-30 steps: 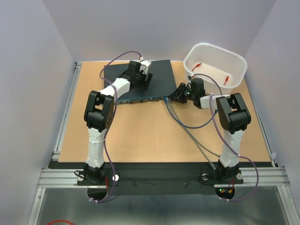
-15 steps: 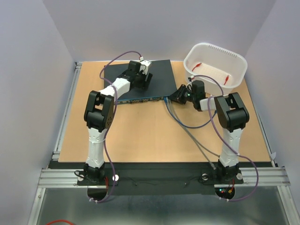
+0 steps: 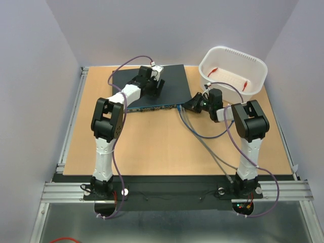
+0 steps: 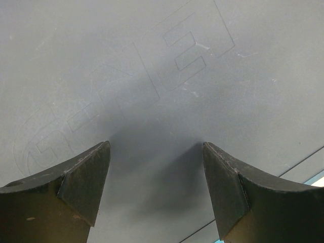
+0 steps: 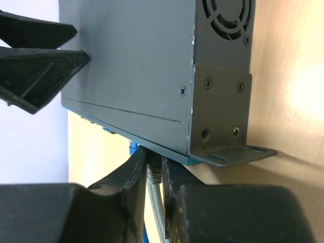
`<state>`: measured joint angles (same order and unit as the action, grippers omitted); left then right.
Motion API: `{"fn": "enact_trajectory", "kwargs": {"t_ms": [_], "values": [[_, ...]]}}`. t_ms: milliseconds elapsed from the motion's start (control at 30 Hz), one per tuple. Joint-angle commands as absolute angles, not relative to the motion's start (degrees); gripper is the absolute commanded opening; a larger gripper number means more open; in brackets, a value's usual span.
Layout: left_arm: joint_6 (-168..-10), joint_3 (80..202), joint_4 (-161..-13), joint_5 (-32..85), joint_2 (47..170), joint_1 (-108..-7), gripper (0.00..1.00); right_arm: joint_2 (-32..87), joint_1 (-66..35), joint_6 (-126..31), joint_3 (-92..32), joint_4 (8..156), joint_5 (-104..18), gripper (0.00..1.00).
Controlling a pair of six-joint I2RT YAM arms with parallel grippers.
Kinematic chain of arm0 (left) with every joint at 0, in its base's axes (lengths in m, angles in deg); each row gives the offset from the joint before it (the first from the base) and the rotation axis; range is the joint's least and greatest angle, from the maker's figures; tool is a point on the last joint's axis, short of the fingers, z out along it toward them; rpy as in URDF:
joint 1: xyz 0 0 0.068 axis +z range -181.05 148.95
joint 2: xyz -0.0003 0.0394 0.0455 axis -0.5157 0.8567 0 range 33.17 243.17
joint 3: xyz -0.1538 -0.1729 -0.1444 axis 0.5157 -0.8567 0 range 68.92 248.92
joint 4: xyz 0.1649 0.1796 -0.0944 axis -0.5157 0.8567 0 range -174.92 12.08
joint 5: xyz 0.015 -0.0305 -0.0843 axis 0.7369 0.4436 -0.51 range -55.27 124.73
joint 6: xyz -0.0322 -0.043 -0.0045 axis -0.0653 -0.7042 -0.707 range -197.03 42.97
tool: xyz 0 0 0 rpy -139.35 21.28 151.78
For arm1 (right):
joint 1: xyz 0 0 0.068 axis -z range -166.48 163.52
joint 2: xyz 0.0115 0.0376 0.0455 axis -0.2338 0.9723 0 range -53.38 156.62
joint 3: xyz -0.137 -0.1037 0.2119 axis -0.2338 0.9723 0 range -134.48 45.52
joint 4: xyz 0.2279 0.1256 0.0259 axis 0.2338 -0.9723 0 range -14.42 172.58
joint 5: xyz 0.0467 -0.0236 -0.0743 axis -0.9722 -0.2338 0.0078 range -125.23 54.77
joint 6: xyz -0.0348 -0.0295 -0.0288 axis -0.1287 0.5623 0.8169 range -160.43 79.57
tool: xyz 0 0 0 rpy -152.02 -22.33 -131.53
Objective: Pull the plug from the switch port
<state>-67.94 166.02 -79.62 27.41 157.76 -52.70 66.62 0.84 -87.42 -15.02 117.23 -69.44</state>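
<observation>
Two grippers work at the flat, dark blue-grey metal switch (image 3: 173, 83), which lies at the far middle of the wooden table (image 3: 152, 147).
The left gripper (image 4: 157, 172) sits over its lid, jaws apart and empty. The right gripper (image 5: 153, 163) is closed around the grey cable plug (image 5: 153, 174), which is seated in a port at the switch's near right corner.

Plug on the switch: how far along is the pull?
Done: the left gripper is over the top of the switch with its jaws apart, and the right gripper is at the port edge. In hand: the right jaws are closed on the plug. Left: the plug sits in its port, so the pull itself is not yet done.
</observation>
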Motion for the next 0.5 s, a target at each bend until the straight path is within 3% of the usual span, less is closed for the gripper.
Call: {"fn": "enact_trajectory", "kwargs": {"t_ms": [0,467], "values": [[-67.8,167.4,-81.5,27.9,157.6,-52.6,0.84,64.2,3.2,-88.6,-12.0,120.0,-70.1,0.0],[-66.7,167.9,-81.2,28.3,157.0,-52.7,0.84,54.5,3.4,-80.0,-9.5,109.5,-66.2,0.0]]}}
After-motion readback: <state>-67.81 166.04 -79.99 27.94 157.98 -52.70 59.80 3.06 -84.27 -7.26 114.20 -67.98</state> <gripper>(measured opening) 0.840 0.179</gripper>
